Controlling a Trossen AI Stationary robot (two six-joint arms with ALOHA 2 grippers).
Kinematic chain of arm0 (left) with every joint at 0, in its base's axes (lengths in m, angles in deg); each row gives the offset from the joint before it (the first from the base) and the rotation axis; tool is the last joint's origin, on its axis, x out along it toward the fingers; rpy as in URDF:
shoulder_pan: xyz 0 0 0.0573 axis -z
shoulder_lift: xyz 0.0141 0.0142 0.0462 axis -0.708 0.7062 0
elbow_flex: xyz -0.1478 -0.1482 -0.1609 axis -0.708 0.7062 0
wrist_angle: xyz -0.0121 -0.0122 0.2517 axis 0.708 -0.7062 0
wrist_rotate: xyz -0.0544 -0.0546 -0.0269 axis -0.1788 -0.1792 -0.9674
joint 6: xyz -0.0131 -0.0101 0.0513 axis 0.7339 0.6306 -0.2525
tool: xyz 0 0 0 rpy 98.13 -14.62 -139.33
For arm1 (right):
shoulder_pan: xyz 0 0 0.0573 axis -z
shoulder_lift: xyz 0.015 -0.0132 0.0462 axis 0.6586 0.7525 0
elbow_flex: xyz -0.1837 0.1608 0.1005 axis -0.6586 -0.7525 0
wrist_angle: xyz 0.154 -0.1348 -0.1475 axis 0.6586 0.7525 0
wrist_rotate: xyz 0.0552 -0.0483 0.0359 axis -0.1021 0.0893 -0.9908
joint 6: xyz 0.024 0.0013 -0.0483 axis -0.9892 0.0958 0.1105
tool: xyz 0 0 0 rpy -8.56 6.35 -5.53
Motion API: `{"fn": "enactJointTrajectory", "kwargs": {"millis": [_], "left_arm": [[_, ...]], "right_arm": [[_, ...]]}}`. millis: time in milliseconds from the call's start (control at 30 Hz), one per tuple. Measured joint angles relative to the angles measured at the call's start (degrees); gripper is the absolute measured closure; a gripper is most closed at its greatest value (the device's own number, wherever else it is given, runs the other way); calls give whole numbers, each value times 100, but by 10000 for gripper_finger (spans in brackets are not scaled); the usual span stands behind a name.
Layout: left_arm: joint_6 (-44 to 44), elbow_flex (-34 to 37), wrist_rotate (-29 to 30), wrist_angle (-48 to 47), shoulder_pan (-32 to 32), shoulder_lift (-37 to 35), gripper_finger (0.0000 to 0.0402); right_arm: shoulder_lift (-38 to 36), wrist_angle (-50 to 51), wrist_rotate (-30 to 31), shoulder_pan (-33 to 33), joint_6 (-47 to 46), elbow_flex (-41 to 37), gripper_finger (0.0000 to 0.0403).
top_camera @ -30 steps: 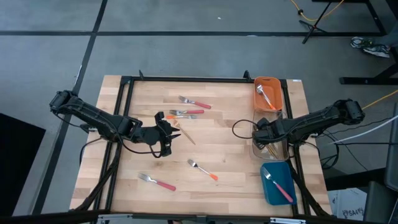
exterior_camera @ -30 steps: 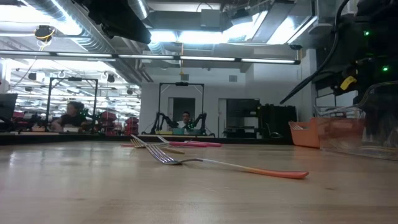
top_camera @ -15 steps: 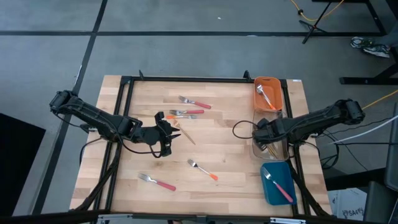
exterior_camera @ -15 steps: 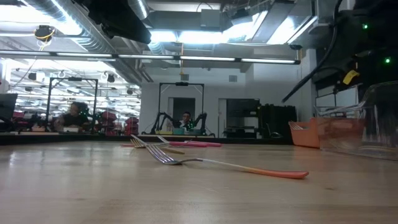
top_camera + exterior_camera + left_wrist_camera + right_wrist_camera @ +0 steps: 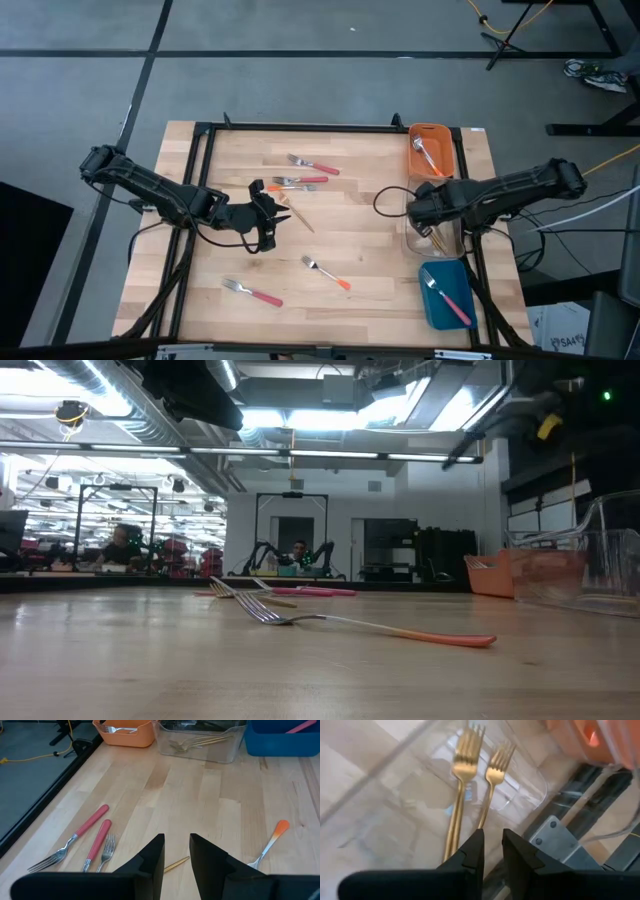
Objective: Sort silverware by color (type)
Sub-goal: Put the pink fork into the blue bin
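Forks like the gold ones [image 5: 462, 780] lying in the clear bin [image 5: 437, 238] under my right tool [image 5: 490, 851], its fingers slightly parted and grasping nothing, are light, stiff, slick and flat, best pinched mid-handle; others lie scattered on the counter [image 5: 370, 280], my left tool [image 5: 177, 855] released above them.

On the table [image 5: 370, 140], along its right edge, three bins in a row: far bin [image 5: 447, 150], middle bin [image 5: 412, 242], near bin [image 5: 430, 312]. In the far bin, one fork [image 5: 428, 153]. In the middle bin, three thin forks [image 5: 462, 785] side by side. In the near bin, one more fork [image 5: 448, 300]. Over the middle bin, the right gripper [image 5: 425, 208]. Out on the bare wood, behind the middle, a bunch of forks [image 5: 300, 181] close together. Just in front of that bunch, the left gripper [image 5: 268, 215], beside a thin stick-like piece [image 5: 300, 218]. Nearer the front, a lone fork [image 5: 326, 272], and left of it the last fork [image 5: 252, 292].
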Motion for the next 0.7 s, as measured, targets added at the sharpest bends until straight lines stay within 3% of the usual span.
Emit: {"fn": "enactJointTrajectory", "kwargs": {"millis": [400, 700], "left_arm": [[0, 0, 0, 0, -1, 0, 317], [0, 0, 0, 0, 0, 1, 317]], "right_arm": [[0, -121, 7, 0, 630, 1448, 343], [2, -1583, 71, 0, 1532, 1761, 343]]}}
